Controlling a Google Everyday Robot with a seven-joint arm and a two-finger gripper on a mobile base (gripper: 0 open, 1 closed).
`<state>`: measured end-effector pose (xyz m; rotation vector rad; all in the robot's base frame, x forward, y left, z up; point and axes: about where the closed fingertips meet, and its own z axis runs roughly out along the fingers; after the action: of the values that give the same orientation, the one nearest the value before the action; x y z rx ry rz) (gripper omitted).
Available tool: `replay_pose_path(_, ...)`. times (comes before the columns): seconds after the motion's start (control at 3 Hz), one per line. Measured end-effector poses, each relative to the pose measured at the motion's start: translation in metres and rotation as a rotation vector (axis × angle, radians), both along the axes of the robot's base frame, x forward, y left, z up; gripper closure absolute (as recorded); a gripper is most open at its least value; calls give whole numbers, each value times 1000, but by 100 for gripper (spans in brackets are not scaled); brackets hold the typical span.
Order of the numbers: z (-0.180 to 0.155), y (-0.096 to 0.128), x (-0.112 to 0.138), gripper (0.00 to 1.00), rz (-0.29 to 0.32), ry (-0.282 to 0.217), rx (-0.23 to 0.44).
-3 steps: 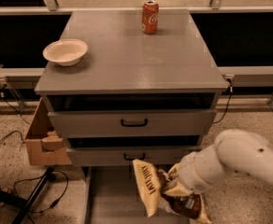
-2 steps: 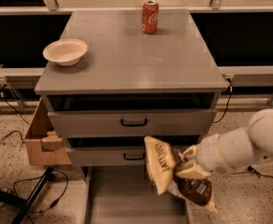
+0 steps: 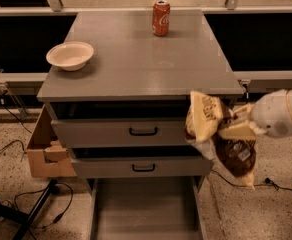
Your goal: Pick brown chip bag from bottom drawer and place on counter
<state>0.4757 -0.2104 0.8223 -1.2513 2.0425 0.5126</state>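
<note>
My arm is cut off at the right edge. Its gripper is clamped on the brown chip bag, which hangs crumpled in the air beside the cabinet's right front corner, just below the counter. The bottom drawer stands open, its front cropped, showing grey floor. A white bowl and a soda can sit on the counter.

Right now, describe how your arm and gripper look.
The arm is a smooth, rounded white shell with one thin tan ring around it; no cables show. The gripper, right of the drawers at the bag, has pale cream, wedge-shaped fingers.
</note>
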Motion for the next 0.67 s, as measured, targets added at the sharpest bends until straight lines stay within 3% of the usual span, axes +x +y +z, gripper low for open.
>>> replay_pose_path(0.33, 54, -24, 52, 100, -137, -24, 12)
replay_pose_path(0.67, 117, -32, 99, 100, -287, -92, -25)
